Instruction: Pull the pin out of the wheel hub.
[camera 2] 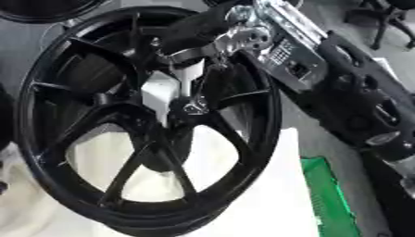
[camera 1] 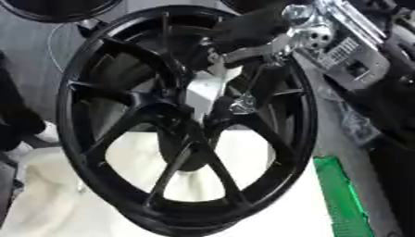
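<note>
Your right hand [camera 1: 251, 28] comes in from the upper right on its black and silver arm [camera 2: 324, 60] and sits over the upper part of the black wheel [camera 1: 73, 92], just above the hub [camera 1: 182, 115]. Its dark fingers lie against the dark spokes, and you cannot tell from either view whether they are apart or closed on anything. A silver bracket of the hand hangs just above a small shiny metal piece [camera 1: 242, 104] at the hub's right side; whether that piece is the pin cannot be made out. The wheel stands tilted, filling most of the view, and a white block sits in front of its spokes at the hub. White sheeting [camera 1: 284, 208] lies beneath the wheel. A green strip [camera 1: 344, 199] runs along the sheeting's right edge, beside the arm.
</note>
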Available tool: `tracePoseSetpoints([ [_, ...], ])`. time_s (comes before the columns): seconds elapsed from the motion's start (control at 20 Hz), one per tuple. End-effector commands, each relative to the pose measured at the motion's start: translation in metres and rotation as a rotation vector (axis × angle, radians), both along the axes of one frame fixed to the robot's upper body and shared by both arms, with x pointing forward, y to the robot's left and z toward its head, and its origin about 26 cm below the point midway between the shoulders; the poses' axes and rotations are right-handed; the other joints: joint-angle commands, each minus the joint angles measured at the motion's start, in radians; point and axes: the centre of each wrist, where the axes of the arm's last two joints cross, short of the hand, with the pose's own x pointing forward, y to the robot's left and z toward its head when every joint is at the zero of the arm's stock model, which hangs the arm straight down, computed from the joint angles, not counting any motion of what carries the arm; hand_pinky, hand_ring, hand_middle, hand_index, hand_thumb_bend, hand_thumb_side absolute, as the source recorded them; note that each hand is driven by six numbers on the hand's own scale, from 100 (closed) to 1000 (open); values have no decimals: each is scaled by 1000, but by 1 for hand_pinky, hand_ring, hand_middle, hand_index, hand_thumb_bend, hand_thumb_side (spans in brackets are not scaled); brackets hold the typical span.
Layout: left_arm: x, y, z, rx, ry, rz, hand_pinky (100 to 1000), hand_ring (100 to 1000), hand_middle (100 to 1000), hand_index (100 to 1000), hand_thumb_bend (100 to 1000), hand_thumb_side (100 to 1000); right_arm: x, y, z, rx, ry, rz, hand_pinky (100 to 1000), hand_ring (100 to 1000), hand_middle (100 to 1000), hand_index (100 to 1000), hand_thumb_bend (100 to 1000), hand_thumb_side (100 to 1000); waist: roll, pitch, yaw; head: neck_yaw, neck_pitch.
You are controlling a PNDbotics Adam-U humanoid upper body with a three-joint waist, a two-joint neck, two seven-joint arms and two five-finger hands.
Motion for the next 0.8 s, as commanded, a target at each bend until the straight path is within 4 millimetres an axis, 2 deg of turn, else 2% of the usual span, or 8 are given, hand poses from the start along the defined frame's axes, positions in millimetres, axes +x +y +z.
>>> tracePoseSetpoints([
  [0.05, -2, 2, 9, 14, -28, 2, 604, 667, 654, 727, 100, 779, -2, -4, 7, -24, -24, 7, 919, 846, 676, 717, 100, 217, 4, -11, 3, -7, -13],
  [0.4, -2, 1, 9, 10, -31, -1, 605, 668, 653, 728, 100, 782, 0, -5, 5, -12, -4, 5, 908, 827, 598, 662, 100, 209, 1, -10, 10, -15, -17],
  [0.8, -2, 2, 8, 8, -29, 1, 607, 667, 652, 728, 100, 789, 1, -6, 4, 28, 12, 7, 873, 761, 452, 518, 100, 186, -2, -14, 11, -18, -11],
])
